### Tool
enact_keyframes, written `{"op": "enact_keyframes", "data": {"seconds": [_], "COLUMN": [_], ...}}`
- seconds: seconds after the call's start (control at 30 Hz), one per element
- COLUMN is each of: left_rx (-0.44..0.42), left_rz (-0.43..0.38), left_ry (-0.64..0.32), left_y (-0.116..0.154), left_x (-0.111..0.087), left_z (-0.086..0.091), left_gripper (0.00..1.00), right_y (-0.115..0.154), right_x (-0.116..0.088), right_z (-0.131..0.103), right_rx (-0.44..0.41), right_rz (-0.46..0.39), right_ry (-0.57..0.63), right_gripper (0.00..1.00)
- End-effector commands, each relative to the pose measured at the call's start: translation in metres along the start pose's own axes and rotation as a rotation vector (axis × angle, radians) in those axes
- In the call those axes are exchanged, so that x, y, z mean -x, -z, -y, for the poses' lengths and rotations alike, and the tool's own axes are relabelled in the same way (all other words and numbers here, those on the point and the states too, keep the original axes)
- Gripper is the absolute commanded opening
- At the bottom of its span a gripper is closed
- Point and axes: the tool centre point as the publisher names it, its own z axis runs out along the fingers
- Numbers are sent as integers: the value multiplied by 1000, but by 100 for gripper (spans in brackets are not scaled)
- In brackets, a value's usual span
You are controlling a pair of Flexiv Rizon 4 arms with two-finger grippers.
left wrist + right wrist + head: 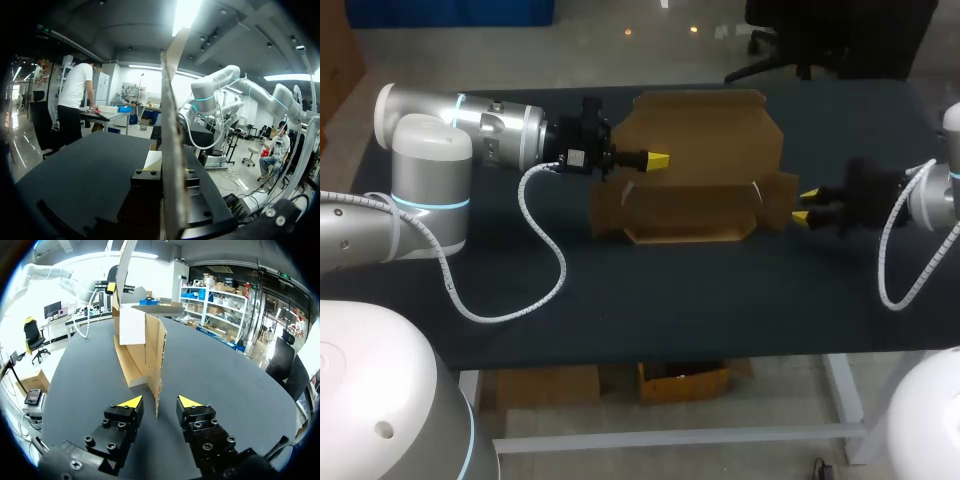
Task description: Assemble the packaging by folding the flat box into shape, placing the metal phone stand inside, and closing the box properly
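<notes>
Black table (720,300): my left arm's white coiled cable (552,268) loops across the near part, left of middle.

Past that, mid-table, is the cardboard box (688,215), half-formed. It has a low open tray facing up, front wall nearest me, with end flaps sticking out at both sides. What shows of the tray's inside is plain cardboard floor. The far corners are hidden behind the walls, so I can't tell more. The big lid panel (705,135) stands up from the tray's far edge, roughly upright, its top corners cut at an angle.

My right claw (160,401) is level with the tray's right end, low over the table and pointing at the box. Fingers are apart with a wide gap. The right end flap (156,360) stands edge-on to me. Its near lower corner sits in the gap between the two yellow tips, touching neither as far as I can see. It's holding nothing.

My left claw (660,160) is farther back, in from the left at the lid panel's left edge, above the tray's left end. In the wrist view the panel runs edge-on straight between my fingers and fills the gap, both black finger blocks against it. So it's clamped on the cardboard box by its lid panel. The cardboard mostly hides the yellow tips there, and only one shows from above.
</notes>
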Motion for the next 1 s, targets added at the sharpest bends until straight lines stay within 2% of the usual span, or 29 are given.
{"op": "enact_keyframes", "data": {"seconds": [0.03,0.47,0.67,1.0], "left_rx": [1,1,1,1], "left_rz": [-2,-2,-2,-2], "left_ry": [0,0,0,0], "left_y": [0,0,0,0], "left_x": [0,0,0,0], "left_z": [-2,-2,-2,-2], "left_gripper": [0,0,0,0], "right_y": [-8,-21,-23,-28], "right_x": [8,6,3,-5], "right_z": [-4,-14,-17,-19], "right_rx": [12,39,46,56], "right_rz": [-14,-20,-16,-11], "right_ry": [9,18,18,10], "right_gripper": [40,36,22,13]}}
